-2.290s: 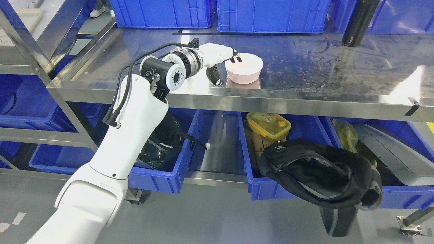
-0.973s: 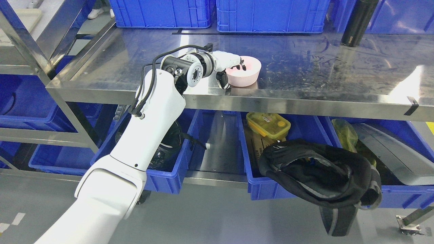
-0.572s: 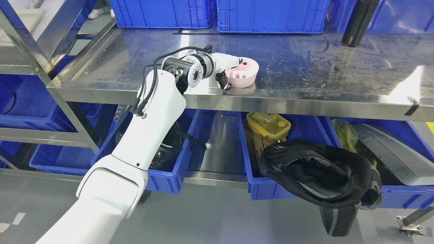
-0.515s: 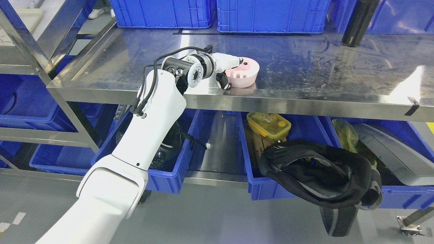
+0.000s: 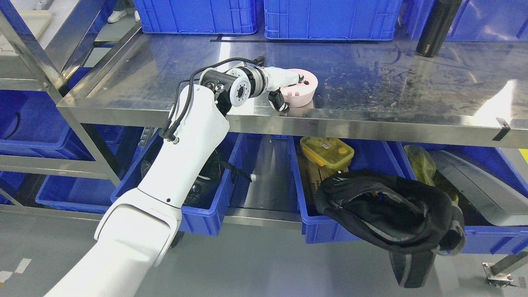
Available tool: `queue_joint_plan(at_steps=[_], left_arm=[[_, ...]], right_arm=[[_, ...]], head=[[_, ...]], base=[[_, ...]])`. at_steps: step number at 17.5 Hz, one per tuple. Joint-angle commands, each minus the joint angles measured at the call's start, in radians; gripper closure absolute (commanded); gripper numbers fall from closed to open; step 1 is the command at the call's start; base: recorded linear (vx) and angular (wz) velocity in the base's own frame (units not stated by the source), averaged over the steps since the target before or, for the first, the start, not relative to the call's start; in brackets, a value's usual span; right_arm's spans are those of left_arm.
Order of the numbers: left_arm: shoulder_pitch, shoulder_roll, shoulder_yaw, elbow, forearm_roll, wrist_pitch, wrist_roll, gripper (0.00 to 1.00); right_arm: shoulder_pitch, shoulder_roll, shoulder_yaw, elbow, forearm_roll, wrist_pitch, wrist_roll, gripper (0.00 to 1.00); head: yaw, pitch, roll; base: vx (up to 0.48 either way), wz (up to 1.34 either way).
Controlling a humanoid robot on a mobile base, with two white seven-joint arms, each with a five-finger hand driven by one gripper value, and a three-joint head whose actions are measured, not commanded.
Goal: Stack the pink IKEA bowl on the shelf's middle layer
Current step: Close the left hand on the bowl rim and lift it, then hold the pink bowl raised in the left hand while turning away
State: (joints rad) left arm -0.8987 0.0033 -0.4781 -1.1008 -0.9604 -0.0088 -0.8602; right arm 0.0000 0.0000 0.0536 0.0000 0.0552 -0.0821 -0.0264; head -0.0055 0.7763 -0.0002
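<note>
Pink bowl [image 5: 304, 91]: left rim partly hidden behind the left hand [image 5: 284, 84].
Black bottle [image 5: 436, 24]: top cut off by the upper edge.
Blue crates [image 5: 330, 18]: upper parts out of frame.

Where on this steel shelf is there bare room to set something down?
Bare steel runs from the pink bowl right to the black bottle, and left of the left hand. The back edge is crowded with blue crates.
</note>
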Motion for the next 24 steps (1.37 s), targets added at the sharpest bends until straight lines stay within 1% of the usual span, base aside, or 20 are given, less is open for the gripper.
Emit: queue_joint_plan(at_steps=[1,4,5,6,7,9,10,11,12,14,16,18,21,24], left_arm=[[0.0,0.014,-0.022,0.048,-0.007,0.0,0.0,0.14],[-0.025,0.014,-0.022,0.105,-0.014,-0.002,0.007,0.17],[-0.028,0.014,-0.02,0.119,-0.014,-0.003,0.009,0.2],[-0.028,0.014,-0.02,0.127,-0.014,-0.016,0.012,0.25],[-0.028,0.014,-0.017,0.13,-0.014,-0.029,0.012,0.32],[-0.028,0.014,-0.001,0.13,-0.012,-0.048,0.013,0.56],[-0.028,0.014,0.013,0.127,-0.012,-0.059,0.017,0.7],[-0.029,0.014,0.035,0.125,-0.012,-0.078,0.023,0.8],[-0.038,0.014,0.058,0.124,-0.012,-0.091,0.027,0.86],[-0.068,0.014,0.091,0.116,-0.012,-0.109,0.044,0.9],[-0.103,0.014,0.139,0.087,-0.012,-0.123,0.047,0.91],[-0.114,0.014,0.191,0.037,-0.005,-0.16,0.046,0.92],[-0.094,0.014,0.274,-0.051,0.0,-0.21,0.04,0.92],[-0.025,0.014,0.357,-0.17,0.003,-0.307,0.035,0.92]], right_arm=[[0.023,-0.017,0.0,-0.017,0.0,-0.001,0.0,0.0],[0.023,-0.017,0.0,-0.017,0.0,-0.001,0.0,0.0],[0.023,-0.017,0.0,-0.017,0.0,-0.001,0.0,0.0],[0.023,-0.017,0.0,-0.017,0.0,-0.001,0.0,0.0],[0.023,-0.017,0.0,-0.017,0.0,-0.001,0.0,0.0],[0.023,-0.017,0.0,-0.017,0.0,-0.001,0.0,0.0],[0.023,-0.017,0.0,-0.017,0.0,-0.001,0.0,0.0],[0.023,-0.017,0.0,-0.017,0.0,-0.001,0.0,0.0],[0.023,-0.017,0.0,-0.017,0.0,-0.001,0.0,0.0],[0.023,-0.017,0.0,-0.017,0.0,-0.001,0.0,0.0],[0.023,-0.017,0.0,-0.017,0.0,-0.001,0.0,0.0],[0.023,-0.017,0.0,-0.017,0.0,-0.001,0.0,0.0],[0.023,-0.017,0.0,-0.017,0.0,-0.001,0.0,0.0],[0.023,-0.017,0.0,-0.017,0.0,-0.001,0.0,0.0]], head=[[0.0,0.0,0.0],[0.0,0.0,0.0],[0.0,0.0,0.0],[0.0,0.0,0.0],[0.0,0.0,0.0],[0.0,0.0,0.0],[0.0,0.0,0.0],[0.0,0.0,0.0],[0.0,0.0,0.0],[0.0,0.0,0.0],[0.0,0.0,0.0],[0.0,0.0,0.0],[0.0,0.0,0.0],[0.0,0.0,0.0]], base=[[0.0,0.0],[0.0,0.0],[0.0,0.0],[0.0,0.0],[0.0,0.0],[0.0,0.0],[0.0,0.0],[0.0,0.0],[0.0,0.0],[0.0,0.0],[0.0,0.0],[0.0,0.0],[0.0,0.0],[0.0,0.0]])
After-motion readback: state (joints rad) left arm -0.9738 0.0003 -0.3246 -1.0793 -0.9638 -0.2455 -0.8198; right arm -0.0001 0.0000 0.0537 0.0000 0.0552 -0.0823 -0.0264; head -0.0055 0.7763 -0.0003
